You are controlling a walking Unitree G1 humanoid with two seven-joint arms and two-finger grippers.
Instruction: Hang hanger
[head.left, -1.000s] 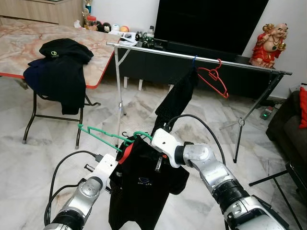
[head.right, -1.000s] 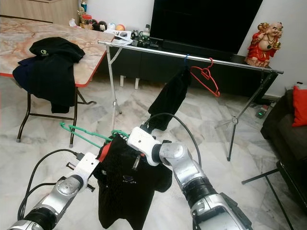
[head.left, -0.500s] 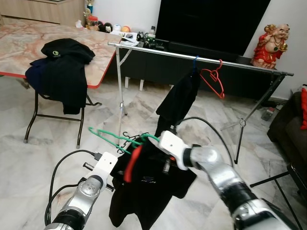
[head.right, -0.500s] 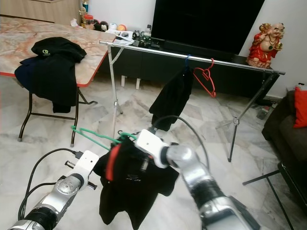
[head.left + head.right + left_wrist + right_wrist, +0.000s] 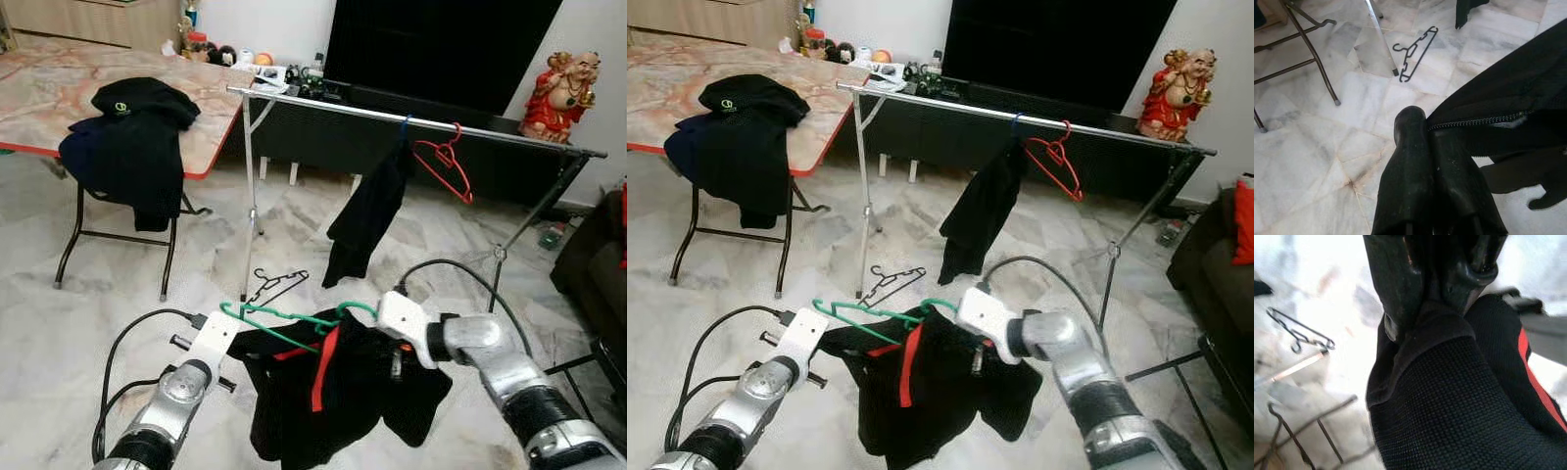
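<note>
From where I stand, the biggest thing is the long metal clothes rack (image 5: 323, 106) across the room, with a black garment (image 5: 370, 213) and a red hanger (image 5: 446, 166) on its rail, and to the robot's left a marble surface (image 5: 39, 98) with dark clothes (image 5: 127, 137) piled at its edge. Low in front of the robot, the two arms hold between them a black shirt (image 5: 343, 387) with a red stripe, which is only partly on a green hanger (image 5: 284, 318). The left gripper (image 5: 1432, 142) is at the left end of the shirt, the right gripper (image 5: 1442, 293) at the right end by the hook. On the floor, near the rack's leg, a black hanger (image 5: 274, 286) lies flat. The head views show the whole hanger and shirt; the wrist views do not, but they show the fingers closely. In the left wrist view the fingers (image 5: 1410, 161) are pressed together with the shirt's hem beside them, and I cannot tell if cloth is pinched. In the right wrist view the fingers (image 5: 1396, 279) are closed on a fold of the black shirt. Compared with one second ago, the shirt is now lower and spread more widely between the arms, the right arm is lower and farther right, and the black hanger on the floor has come into fuller sight.
</note>
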